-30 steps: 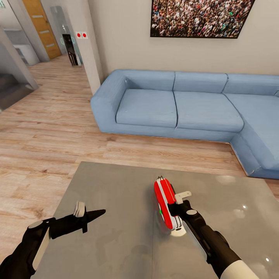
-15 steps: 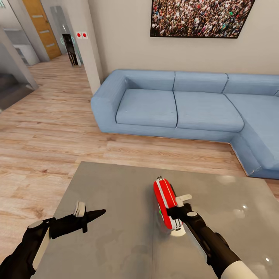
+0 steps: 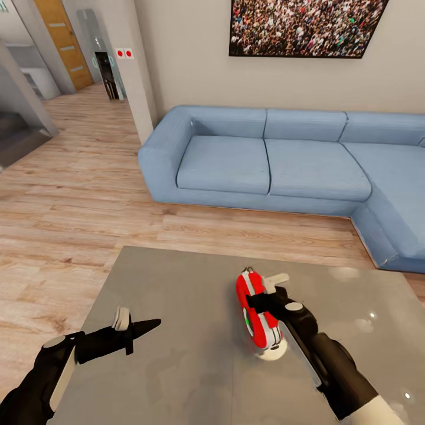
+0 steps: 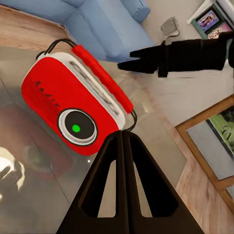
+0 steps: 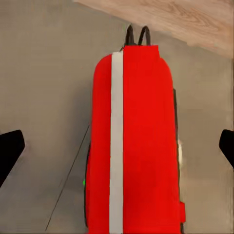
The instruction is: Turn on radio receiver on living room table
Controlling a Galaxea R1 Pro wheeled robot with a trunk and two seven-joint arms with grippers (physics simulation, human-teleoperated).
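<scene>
On the table [image 3: 177, 307], at about one o'clock from you, the radio [image 3: 255, 313] stands upright with your wide-open, empty right gripper [image 3: 267, 295] over its top, so you look set to press its switch, while the left gripper [image 3: 144, 326] hovers closed.

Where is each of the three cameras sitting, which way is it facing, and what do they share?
Head view: above, looking down over the table; both arms show, the right tool over the radio receiver.
Left wrist view: looks past the shut left tool at the radio's dial side.
Right wrist view: looks down onto the radio's striped top, between open fingertips.
Shared: the radio, table.
</scene>
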